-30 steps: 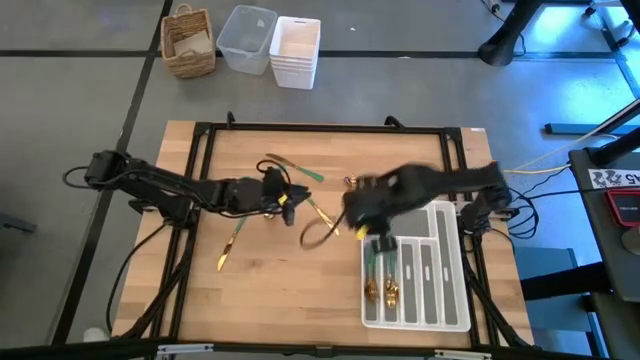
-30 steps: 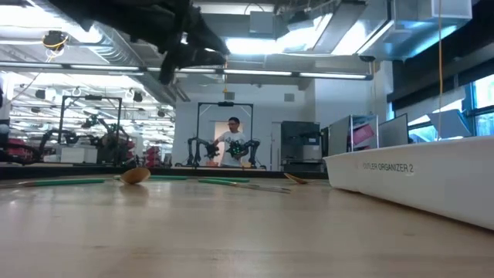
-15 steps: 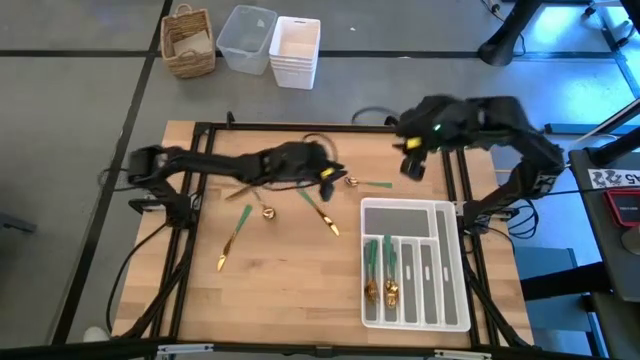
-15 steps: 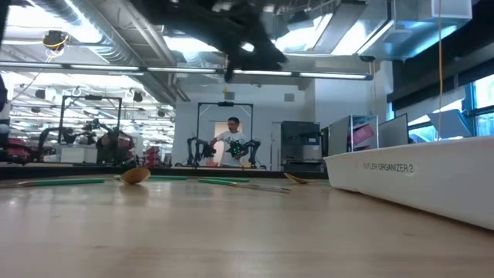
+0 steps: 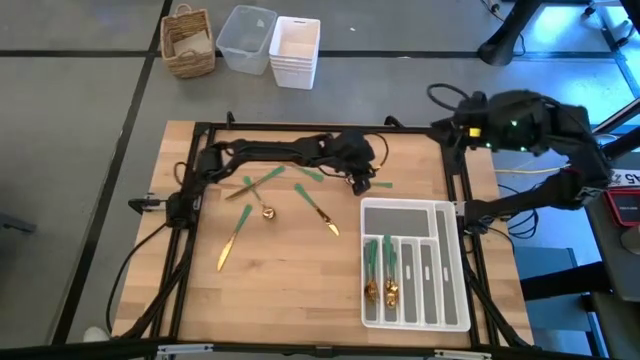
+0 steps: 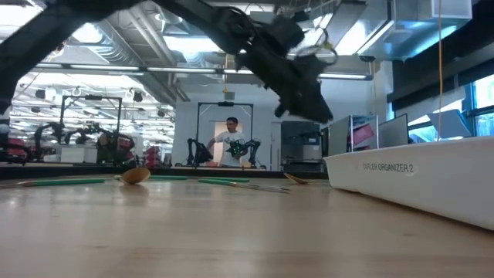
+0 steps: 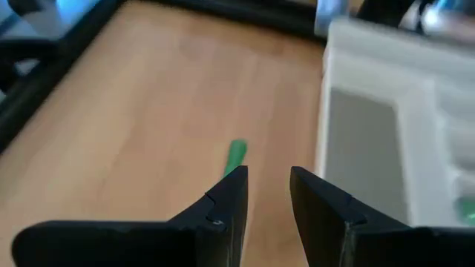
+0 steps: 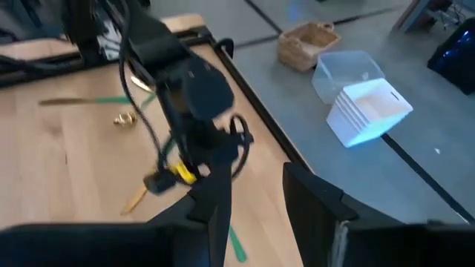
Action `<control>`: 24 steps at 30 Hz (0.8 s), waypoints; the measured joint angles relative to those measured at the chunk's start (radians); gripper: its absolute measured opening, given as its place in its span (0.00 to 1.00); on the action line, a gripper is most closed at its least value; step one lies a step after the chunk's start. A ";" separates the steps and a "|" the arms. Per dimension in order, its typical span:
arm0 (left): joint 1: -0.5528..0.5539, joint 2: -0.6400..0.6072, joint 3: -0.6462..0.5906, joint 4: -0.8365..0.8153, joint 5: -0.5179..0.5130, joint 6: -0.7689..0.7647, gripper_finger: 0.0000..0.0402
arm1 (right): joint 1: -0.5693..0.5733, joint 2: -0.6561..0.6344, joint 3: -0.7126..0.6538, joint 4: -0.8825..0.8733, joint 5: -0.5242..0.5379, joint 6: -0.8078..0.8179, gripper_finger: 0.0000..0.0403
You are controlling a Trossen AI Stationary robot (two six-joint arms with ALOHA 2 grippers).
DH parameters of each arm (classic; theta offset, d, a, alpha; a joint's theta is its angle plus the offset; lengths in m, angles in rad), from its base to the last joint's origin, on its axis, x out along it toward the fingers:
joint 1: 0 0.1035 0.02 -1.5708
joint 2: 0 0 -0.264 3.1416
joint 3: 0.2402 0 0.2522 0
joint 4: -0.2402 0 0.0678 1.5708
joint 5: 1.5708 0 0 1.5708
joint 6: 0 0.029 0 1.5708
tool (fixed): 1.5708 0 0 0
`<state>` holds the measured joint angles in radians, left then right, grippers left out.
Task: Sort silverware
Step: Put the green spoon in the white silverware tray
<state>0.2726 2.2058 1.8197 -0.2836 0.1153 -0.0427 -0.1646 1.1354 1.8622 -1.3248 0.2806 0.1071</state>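
Now, taking the table from its left side, a slim gold knife with a green handle (image 5: 231, 243) lies alone, well apart from the left gripper (image 5: 362, 181). Nearer it sit a gold spoon with a green handle (image 5: 258, 201) and a gold-headed piece with a green handle (image 5: 318, 209), both to the gripper's left and not touching it. The left arm stretches across the wooden table (image 5: 290, 290) so that its gripper hangs over a short green handle (image 5: 377, 184), just beside the far end of the white compartmented cutlery tray (image 5: 447, 268). In the left wrist view the two dark fingers (image 7: 230, 194) stand a little apart with nothing between them, and the green handle (image 7: 236, 154) shows just beyond their tips. Two green-handled gold pieces (image 5: 380, 270) already lie in the tray's left slots. Farthest right, the right gripper (image 5: 473, 118) waits past the table's far right corner, well away from any silverware; its fingers (image 8: 217, 194) are parted and empty.

The likely trouble is the pick itself. The handle is thin and flat on the wood, so a descent slightly off line would probably push it aside or pinch only its tip. It also lies close to the tray wall, and a finger could catch that rim and shift the tray.
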 joint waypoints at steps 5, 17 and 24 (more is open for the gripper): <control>0.015 0.089 0.078 -0.098 0.001 0.061 0.24 | 0.001 -0.210 -0.330 0.209 -0.003 0.083 0.31; 0.024 0.150 0.078 -0.126 -0.011 0.179 0.24 | 0.001 -0.540 -0.988 0.769 -0.151 0.245 0.31; 0.025 0.189 0.078 -0.121 -0.033 0.178 0.24 | 0.001 -0.643 -1.235 1.039 -0.239 0.338 0.31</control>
<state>0.2974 2.3947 1.8980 -0.4042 0.0818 0.1356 -0.1638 0.4924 0.6272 -0.2860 0.0412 0.4448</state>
